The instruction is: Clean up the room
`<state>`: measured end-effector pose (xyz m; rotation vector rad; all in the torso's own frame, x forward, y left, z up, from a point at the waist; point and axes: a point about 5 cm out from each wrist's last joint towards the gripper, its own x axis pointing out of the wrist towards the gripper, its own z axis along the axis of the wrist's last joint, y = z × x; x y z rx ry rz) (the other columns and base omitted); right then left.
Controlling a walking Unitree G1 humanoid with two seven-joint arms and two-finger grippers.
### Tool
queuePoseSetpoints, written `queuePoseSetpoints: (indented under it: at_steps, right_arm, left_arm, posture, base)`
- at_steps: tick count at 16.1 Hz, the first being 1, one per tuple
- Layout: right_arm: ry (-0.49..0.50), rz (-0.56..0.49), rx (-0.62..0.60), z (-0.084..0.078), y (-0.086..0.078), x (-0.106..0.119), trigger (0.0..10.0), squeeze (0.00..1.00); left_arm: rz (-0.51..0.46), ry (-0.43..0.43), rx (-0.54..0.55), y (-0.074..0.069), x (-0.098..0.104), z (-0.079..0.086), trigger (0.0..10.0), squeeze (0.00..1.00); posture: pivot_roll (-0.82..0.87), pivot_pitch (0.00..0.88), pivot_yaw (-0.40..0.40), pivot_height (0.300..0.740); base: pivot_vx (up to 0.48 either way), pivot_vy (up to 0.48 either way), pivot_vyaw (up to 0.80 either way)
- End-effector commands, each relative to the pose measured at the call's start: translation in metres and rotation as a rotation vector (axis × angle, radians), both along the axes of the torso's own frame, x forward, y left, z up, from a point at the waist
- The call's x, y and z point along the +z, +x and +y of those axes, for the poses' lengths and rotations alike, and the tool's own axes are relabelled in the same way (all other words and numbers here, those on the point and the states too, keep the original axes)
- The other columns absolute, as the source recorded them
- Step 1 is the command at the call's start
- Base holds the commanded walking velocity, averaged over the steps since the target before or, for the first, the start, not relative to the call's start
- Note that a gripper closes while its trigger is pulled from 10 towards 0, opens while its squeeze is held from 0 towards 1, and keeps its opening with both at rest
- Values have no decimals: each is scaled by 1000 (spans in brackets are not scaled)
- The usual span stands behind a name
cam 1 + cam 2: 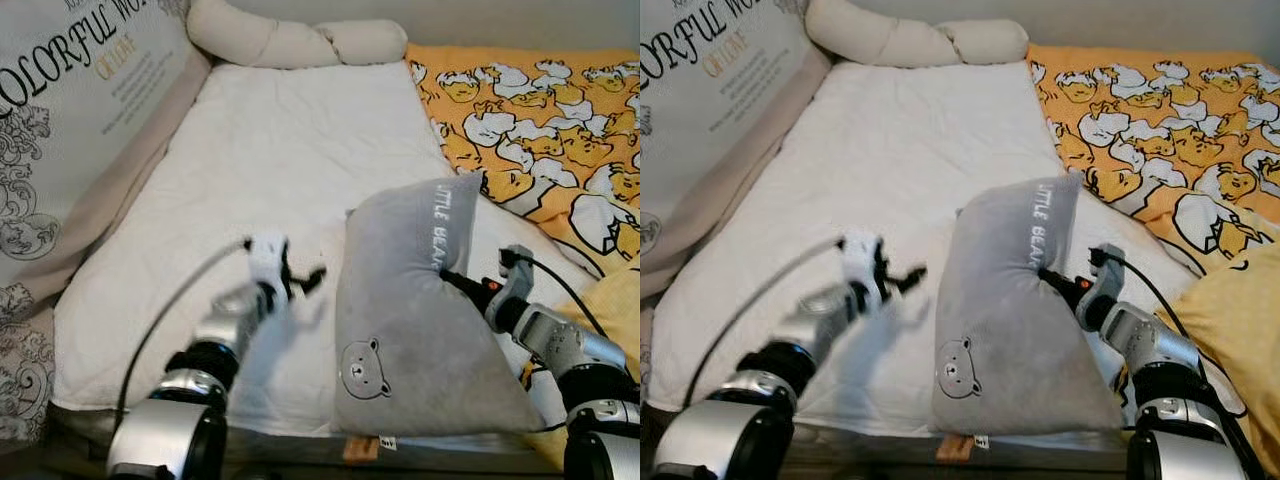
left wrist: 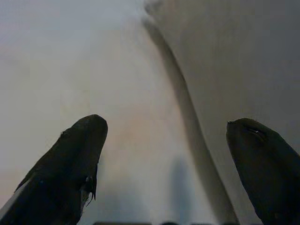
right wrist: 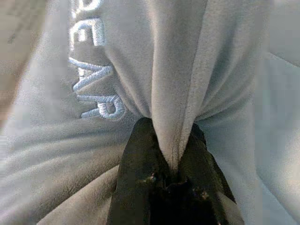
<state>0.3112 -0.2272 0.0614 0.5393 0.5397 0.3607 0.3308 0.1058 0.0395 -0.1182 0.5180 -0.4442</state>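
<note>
In the head views, a grey bear pillow (image 1: pixel 420 310) is seen lying on its broad side on the white mattress (image 1: pixel 270 170), near the foot of the bed and just beside the orange duck blanket (image 1: pixel 540 120). The right gripper (image 1: pixel 448 276) is pressed into the pillow's right side, while the left gripper (image 1: pixel 300 275) is held above the mattress just beside the pillow's left edge, apart from it. In the left wrist view, the two black fingers (image 2: pixel 75 164) are spread wide with nothing between them, and the pillow's grey flank is seen ahead over the pale sheet. In the right wrist view, a fold of the pillow's fabric is pinched between the closed fingers (image 3: pixel 140 173), close under the embroidered lettering (image 3: pixel 91 56). The step in hand is judged to be taking hold of the pillow to lift it. Only a thin fold is held, so a slow lift is advised, and the free side could be steadied by the left gripper against swinging or slipping.
</note>
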Motion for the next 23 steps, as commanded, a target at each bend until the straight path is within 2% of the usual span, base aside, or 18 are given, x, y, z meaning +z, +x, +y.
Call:
queuePoseSetpoints:
  at_steps: [1,3,4,5,6,7,8,10,12,15,16,17,18,19,20,21,23]
  right_arm:
    - [33,-28,66,18,7,9,0,0]
    - [89,-106,148,49,22,32,0,0]
    - [99,-116,176,58,25,36,0,0]
    - [115,-130,220,72,28,41,0,0]
    - [124,-135,241,80,30,44,0,0]
    - [131,-140,252,85,31,45,0,0]
    - [142,-149,266,94,33,50,0,0]
    - [173,-175,275,108,39,62,0,0]
    - [179,-161,221,105,43,63,0,0]
    - [188,-134,158,89,40,55,0,0]
    - [196,-133,152,86,39,55,0,0]
    - [175,-93,144,76,30,41,0,0]
    - [144,-39,117,66,23,25,0,0]
    - [130,-16,103,62,20,18,0,0]
    - [57,79,40,48,8,-10,0,0]
    - [29,120,15,44,2,-21,0,0]
    - [-4,150,3,39,-4,-30,0,0]
  left_arm:
    - [19,27,-19,-2,-4,-5,10000,0]
    - [69,141,-121,-16,-20,-19,10000,0]
    - [61,136,-149,-16,-18,-27,10000,0]
    - [16,78,-205,-13,-9,-43,10000,0]
    - [-8,27,-237,-11,-1,-53,10000,0]
    - [-32,-4,-253,-8,4,-57,10000,0]
    - [-69,-69,-263,-3,16,-62,10000,0]
    - [-151,-190,-203,18,47,-50,10000,0]
    - [-234,-242,-183,31,72,-23,10000,0]
    - [-325,-228,-225,32,96,23,10000,0]
    - [-347,-232,-217,33,103,31,10000,0]
    - [-369,-254,-211,30,115,43,10000,0]
    - [-354,-257,-228,26,116,45,10000,0]
    - [-344,-255,-238,24,115,44,10000,0]
    - [-247,-152,-286,10,84,39,10000,0]
    - [-190,-106,-289,4,67,37,10000,0]
    - [-181,-68,-261,3,59,38,10000,0]
  posture:
    - [-5,0,58,740]
    - [5,0,42,740]
    - [13,0,33,740]
    - [25,0,24,740]
    - [32,0,18,740]
    - [36,0,16,740]
    - [38,0,15,740]
    - [44,0,19,740]
    - [51,0,23,740]
    - [59,0,29,740]
    - [63,0,28,740]
    - [68,0,29,740]
    - [70,0,31,740]
    - [70,0,31,740]
    - [65,0,41,740]
    - [64,0,42,740]
    - [57,0,50,740]
  base:
    - [0,0,0]
    - [0,0,0]
    - [0,0,0]
    - [0,0,0]
    - [0,0,0]
    - [0,0,0]
    - [0,0,0]
    - [0,0,0]
    - [0,0,0]
    - [0,0,0]
    - [0,0,0]
    - [0,0,0]
    - [0,0,0]
    - [0,0,0]
    - [0,0,0]
    - [0,0,0]
    - [0,0,0]
